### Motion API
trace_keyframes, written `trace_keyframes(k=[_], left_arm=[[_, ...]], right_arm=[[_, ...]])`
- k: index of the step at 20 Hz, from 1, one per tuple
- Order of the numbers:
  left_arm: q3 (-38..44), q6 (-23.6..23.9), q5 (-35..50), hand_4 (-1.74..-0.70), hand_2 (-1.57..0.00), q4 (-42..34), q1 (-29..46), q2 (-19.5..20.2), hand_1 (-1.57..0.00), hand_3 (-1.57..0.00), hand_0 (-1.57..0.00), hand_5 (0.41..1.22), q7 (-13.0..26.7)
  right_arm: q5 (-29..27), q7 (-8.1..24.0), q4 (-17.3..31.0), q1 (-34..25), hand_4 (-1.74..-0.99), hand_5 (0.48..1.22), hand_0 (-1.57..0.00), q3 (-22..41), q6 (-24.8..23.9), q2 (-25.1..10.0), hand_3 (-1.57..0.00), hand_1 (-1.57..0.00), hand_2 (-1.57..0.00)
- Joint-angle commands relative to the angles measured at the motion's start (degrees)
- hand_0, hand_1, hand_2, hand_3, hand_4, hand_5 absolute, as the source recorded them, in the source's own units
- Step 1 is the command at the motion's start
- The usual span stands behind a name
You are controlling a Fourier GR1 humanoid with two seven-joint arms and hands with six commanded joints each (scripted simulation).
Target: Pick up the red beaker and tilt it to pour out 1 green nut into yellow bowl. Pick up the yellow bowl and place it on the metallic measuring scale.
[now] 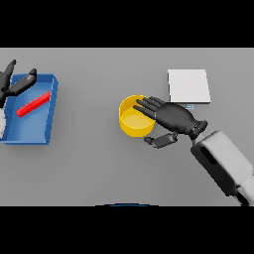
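The yellow bowl (131,119) stands mid-table, and I cannot make out any nut inside it. My right hand (173,118) reaches in from the right with straight fingers lying over the bowl's right rim. Its thumb (161,140) sticks out below the bowl, apart from the wall, so the hand is open. The metallic scale (188,85), a pale square plate, lies behind and to the right of the bowl. A long red object (33,104) lies slanted in a blue tray (30,134) at the far left. My left hand (15,83) hovers open over the tray's back corner.
The blue tray has raised walls and sits at the table's left edge. A wide stretch of grey table separates it from the bowl. The scale's small display (189,106) faces the front, close to my right hand.
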Motion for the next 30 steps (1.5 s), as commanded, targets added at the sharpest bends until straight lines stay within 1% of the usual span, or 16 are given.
trace_keyframes(k=[1,3,5,6,13,16,18,20,21,22,23,24,26,27,28,30], left_arm=[[0.2,0.0,0.0,-0.81,0.0,0.2,0.3,0.2,0.0,0.0,0.0,0.695,0.2],[0.0,-0.1,0.0,-0.81,0.0,0.2,0.3,0.0,0.0,0.0,0.0,0.695,0.2],[0.3,-0.2,0.2,-0.81,0.0,-0.6,0.4,0.5,0.0,0.0,0.0,0.695,0.5],[0.2,-0.1,0.1,-0.81,0.0,-0.4,0.4,0.3,0.0,0.0,0.0,0.693,0.8],[0.2,-0.6,-0.2,-0.8,0.0,0.3,0.8,0.8,0.0,0.0,0.0,0.706,-1.2],[0.1,-0.6,-0.3,-0.8,0.0,-0.2,0.7,1.0,0.0,0.0,0.0,0.704,-0.2],[0.0,-0.6,-0.5,-0.79,0.0,-0.6,0.9,1.3,0.0,0.0,0.0,0.711,0.5],[-0.1,-0.7,-0.8,-0.79,0.0,1.0,-0.1,0.9,0.0,0.0,0.0,0.714,0.4],[-0.2,-0.8,-0.6,-0.79,0.0,0.2,0.7,0.9,0.0,0.0,0.0,0.712,-0.6],[0.0,-1.1,-0.6,-0.79,0.0,0.8,-0.3,1.1,0.0,0.0,0.0,0.711,-0.1],[-0.1,-1.0,-0.7,-0.79,0.0,1.0,0.1,1.0,0.0,0.0,0.0,0.71,-0.9],[0.0,-0.9,-0.7,-0.79,0.0,0.9,0.5,1.3,0.0,0.0,0.0,0.71,-1.4],[-0.3,-0.7,-0.8,-0.79,0.0,0.9,0.1,0.5,0.0,0.0,0.0,0.707,-1.0],[-0.2,-0.8,-0.9,-0.79,0.0,1.4,0.1,0.7,0.0,0.0,0.0,0.707,-1.1],[-0.1,-0.9,-1.0,-0.79,0.0,1.7,-0.2,1.2,0.0,0.0,0.0,0.709,-0.8],[0.0,-1.4,-0.7,-0.78,0.0,0.8,0.0,1.6,0.0,0.0,0.0,0.711,-1.1]], right_arm=[[0.7,-0.7,1.4,-1.0,-1.153,0.639,0.0,0.6,0.3,-0.3,0.0,0.0,0.0],[1.3,-2.8,4.4,-3.6,-1.156,0.642,0.0,2.1,1.9,-0.3,0.0,0.0,0.0],[2.6,-2.7,7.1,-5.4,-1.155,0.646,0.0,4.3,2.8,1.4,0.0,0.0,0.0],[3.0,-3.7,7.3,-6.3,-1.157,0.652,0.0,5.0,4.0,0.8,0.0,0.0,0.0],[5.3,-2.7,14.5,-12.1,-1.177,0.673,0.0,9.0,8.7,3.2,0.0,0.0,0.0],[5.9,-3.0,16.4,-13.0,-1.186,0.684,0.0,10.0,9.4,3.8,-0.01,0.0,0.0],[5.8,-2.5,17.9,-13.2,-1.195,0.708,0.0,10.0,9.7,4.3,-0.02,0.0,0.0],[6.2,-2.0,18.8,-13.3,-1.234,0.77,0.0,10.0,9.0,4.7,-0.08,-0.01,-0.04],[6.3,-1.8,19.2,-13.7,-1.261,0.809,-0.05,10.1,8.8,4.9,-0.13,-0.06,-0.09],[6.3,-2.2,18.8,-13.4,-1.309,0.891,-0.19,10.3,8.7,5.1,-0.21,-0.18,-0.19],[6.3,-3.0,18.9,-13.4,-1.363,0.957,-0.45,10.4,8.3,5.3,-0.32,-0.41,-0.35],[6.1,-3.9,18.9,-13.3,-1.435,1.01,-0.68,10.2,8.3,4.6,-0.57,-0.64,-0.59],[5.8,-3.7,18.5,-13.5,-1.54,1.086,-1.0,10.2,8.8,4.7,-0.79,-0.97,-0.95],[5.9,-4.9,18.7,-13.9,-1.578,1.113,-1.11,10.6,8.9,4.3,-0.88,-1.09,-1.07],[5.5,-5.5,19.1,-14.1,-1.611,1.135,-1.21,10.5,9.2,4.3,-0.97,-1.19,-1.13],[4.9,-3.6,18.8,-14.3,-1.658,1.166,-1.34,10.4,10.4,4.8,-1.07,-1.33,-1.25]])
